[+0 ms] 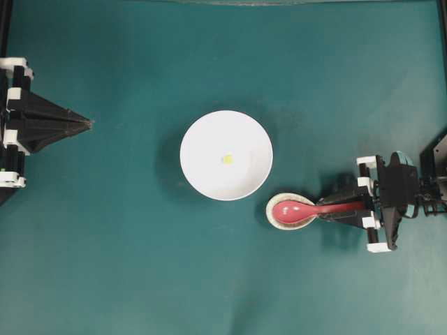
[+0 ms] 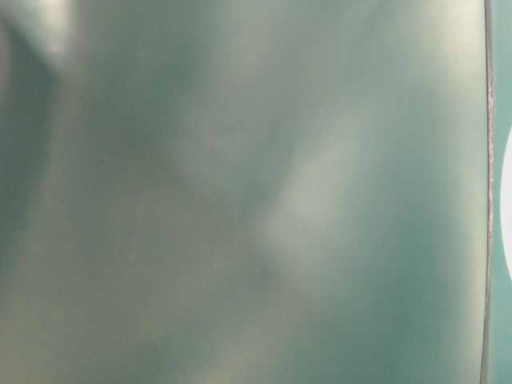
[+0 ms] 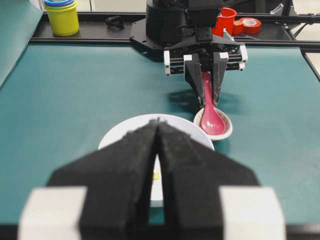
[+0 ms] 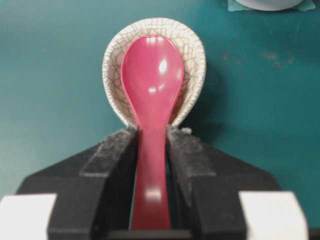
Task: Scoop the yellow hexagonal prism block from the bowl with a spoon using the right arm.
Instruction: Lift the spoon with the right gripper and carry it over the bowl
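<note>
A: Item, spoon [image 4: 150,95]: where do you find it?

B: Scoop in the speckled rest [image 4: 192,55], handle pointing straight back between your right gripper [image 4: 151,165] fingers, which pinch its sides.

A: Item, yellow block [image 1: 227,159]?

B: Mid-bowl [image 1: 202,136], up-left of the spoon in the overhead view. Your left gripper [image 3: 157,150], clenched and empty, sits well apart.

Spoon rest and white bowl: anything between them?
Nothing: overhead, only bare teal table separates the spoon rest from the bowl.
</note>
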